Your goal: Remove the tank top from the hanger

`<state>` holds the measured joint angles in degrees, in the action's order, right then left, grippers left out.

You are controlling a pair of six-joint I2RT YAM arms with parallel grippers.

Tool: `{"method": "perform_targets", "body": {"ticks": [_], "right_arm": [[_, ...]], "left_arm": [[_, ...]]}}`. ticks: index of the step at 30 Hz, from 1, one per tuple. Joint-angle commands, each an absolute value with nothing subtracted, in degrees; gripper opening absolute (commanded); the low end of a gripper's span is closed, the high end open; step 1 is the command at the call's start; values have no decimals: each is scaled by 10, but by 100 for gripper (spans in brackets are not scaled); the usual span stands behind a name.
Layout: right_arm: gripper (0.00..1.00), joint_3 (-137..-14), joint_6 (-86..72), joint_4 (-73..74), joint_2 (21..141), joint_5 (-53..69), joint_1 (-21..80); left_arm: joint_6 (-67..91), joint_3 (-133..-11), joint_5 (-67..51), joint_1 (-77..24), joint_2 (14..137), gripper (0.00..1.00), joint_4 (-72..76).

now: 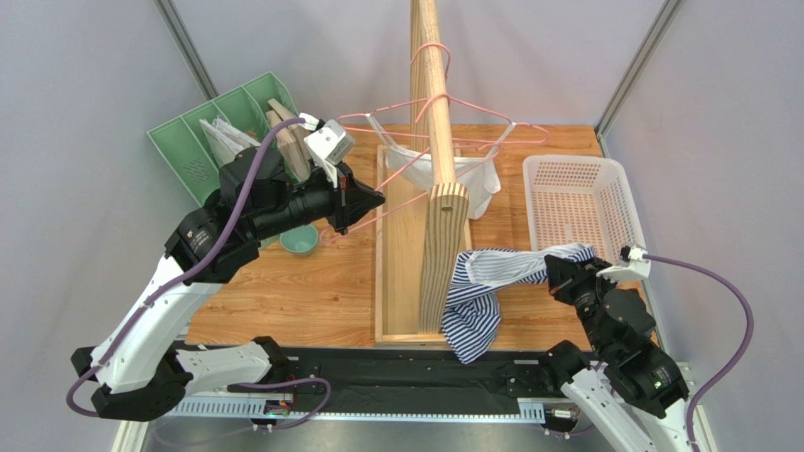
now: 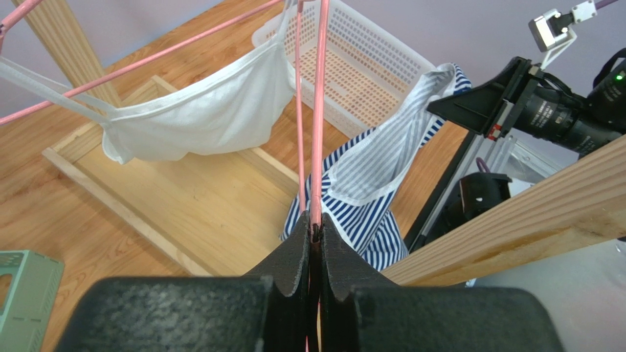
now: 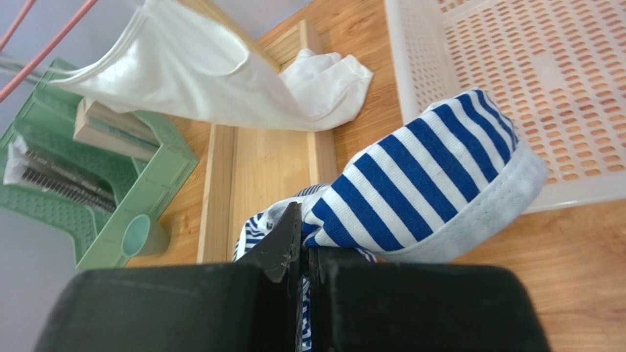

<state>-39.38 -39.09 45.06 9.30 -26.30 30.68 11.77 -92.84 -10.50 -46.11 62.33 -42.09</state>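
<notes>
My left gripper is shut on the lower end of a pink wire hanger, whose two wires run up and away from the jaws in the left wrist view. My right gripper is shut on a blue-and-white striped tank top, pinching its white-trimmed edge. The top stretches from that gripper to the left and drapes over the wooden base frame. In the left wrist view it hangs beyond the hanger wires; I cannot tell whether it touches them.
A white tank top hangs on another pink hanger on the wooden rack's pole. The rack's upright stands between the arms. A white perforated basket sits at the right. A green organiser and a teal cup stand at the left.
</notes>
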Motion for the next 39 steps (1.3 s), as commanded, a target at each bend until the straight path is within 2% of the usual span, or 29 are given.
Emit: {"method": "perform_targets", "body": {"ticks": [1,4,6,7,10,13,14,15,19,20,23,25,26,28,36,39], "right_arm": [[0,-404,-324,361,109,-146,308],[0,-399,-305,324,140,-56,308],[0,-399,-302,304,185,-9,308],[0,-395,-302,294,204,63,308],[8,-367,-319,252,288,176,308],[25,-366,-321,279,416,232,311],[38,-372,-319,298,453,222,318],[44,-380,-318,325,505,204,337],[64,-374,-345,291,573,91,406],[74,-375,-351,284,583,69,418],[85,-393,-354,276,635,-21,466],[87,-405,-359,273,676,-84,495],[93,-409,-361,273,691,-105,504],[95,-422,-366,274,743,-154,526],[99,-489,-411,319,917,-304,603],[99,-490,-417,310,950,-312,622]], "left_arm": [[148,-915,-34,-457,613,21,-431],[143,-907,-9,-457,601,39,-432],[137,-904,-2,-457,594,43,-433],[135,-904,-2,-457,588,46,-432],[132,-905,-1,-457,580,51,-436],[130,-904,-3,-457,574,53,-444],[130,-901,-9,-456,572,53,-446],[129,-895,-11,-457,568,53,-445],[133,-875,-20,-457,542,54,-439],[132,-873,-22,-457,539,54,-439],[132,-861,-23,-457,517,55,-440],[132,-852,-17,-457,498,55,-442],[131,-847,-11,-457,493,55,-441],[127,-831,0,-457,475,56,-446],[132,-795,50,-456,418,58,-463],[133,-788,50,-457,399,58,-470]]}}
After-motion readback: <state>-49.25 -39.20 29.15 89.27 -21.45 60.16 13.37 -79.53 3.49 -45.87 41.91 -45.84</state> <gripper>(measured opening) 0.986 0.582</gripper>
